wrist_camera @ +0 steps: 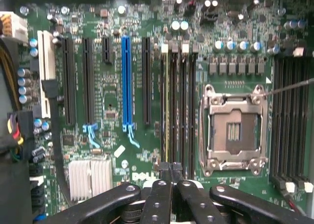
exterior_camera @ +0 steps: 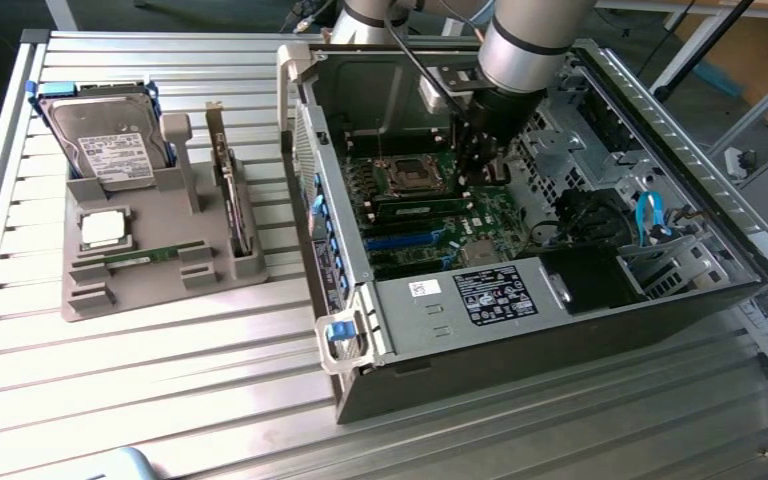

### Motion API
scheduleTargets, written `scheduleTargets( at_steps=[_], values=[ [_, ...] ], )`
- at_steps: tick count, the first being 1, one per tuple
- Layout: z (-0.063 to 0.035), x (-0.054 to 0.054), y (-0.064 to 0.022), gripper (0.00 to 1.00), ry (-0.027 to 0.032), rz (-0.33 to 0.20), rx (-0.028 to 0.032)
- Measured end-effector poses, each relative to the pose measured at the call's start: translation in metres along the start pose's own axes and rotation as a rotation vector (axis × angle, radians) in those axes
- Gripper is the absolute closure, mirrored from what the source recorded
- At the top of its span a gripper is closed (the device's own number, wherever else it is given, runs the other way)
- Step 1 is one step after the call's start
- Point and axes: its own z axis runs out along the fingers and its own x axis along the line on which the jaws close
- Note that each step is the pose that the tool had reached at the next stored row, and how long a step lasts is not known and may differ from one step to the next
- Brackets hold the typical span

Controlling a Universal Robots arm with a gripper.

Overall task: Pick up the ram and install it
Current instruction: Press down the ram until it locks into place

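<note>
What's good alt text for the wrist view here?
The shut gripper hangs over a green Dell motherboard, its jaws closed together above a bank of black memory slots, one of which holds the ram. Beside the bank sits an empty metal-framed processor socket; on the bank's other side run black expansion slots and one blue slot.
</note>
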Motion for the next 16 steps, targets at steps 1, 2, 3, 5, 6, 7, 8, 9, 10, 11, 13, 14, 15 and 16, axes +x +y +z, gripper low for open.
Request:
scheduleTargets(
  at_steps=[1,2,3,5,6,7,8,9,10,11,13,14,15,16],
  values=[
    [-0.0001,0.000,0.0021,0.90,0.0001,0.000,0.0000],
    [-0.0002,0.000,0.0041,0.90,0.0002,0.000,0.0000],
    [-0.0002,0.000,0.0060,0.90,0.0001,0.000,0.0000],
    [-0.0004,0.000,0.0103,0.90,0.0001,0.000,0.0000],
    [-0.0004,0.000,0.0124,0.90,0.0001,0.000,0.0000],
    [-0.0005,0.000,0.0150,0.90,0.0001,0.000,0.0000],
    [-0.0005,0.000,0.0172,0.90,0.0000,0.000,0.0000],
    [-0.0006,0.000,0.0195,0.90,0.0001,0.000,0.0000],
    [-0.0007,0.000,0.0221,0.90,0.0001,0.000,0.0000],
    [-0.0008,0.000,0.0244,0.90,0.0001,0.000,0.0000],
    [-0.0009,0.000,0.0291,0.90,0.0001,0.000,0.0000],
    [-0.0010,0.000,0.0313,0.90,0.0001,0.000,0.0000],
    [-0.0011,0.000,0.0337,0.90,0.0001,0.000,0.0000],
    [-0.0011,0.000,0.0360,0.90,0.0000,0.000,0.0000]
  ],
)
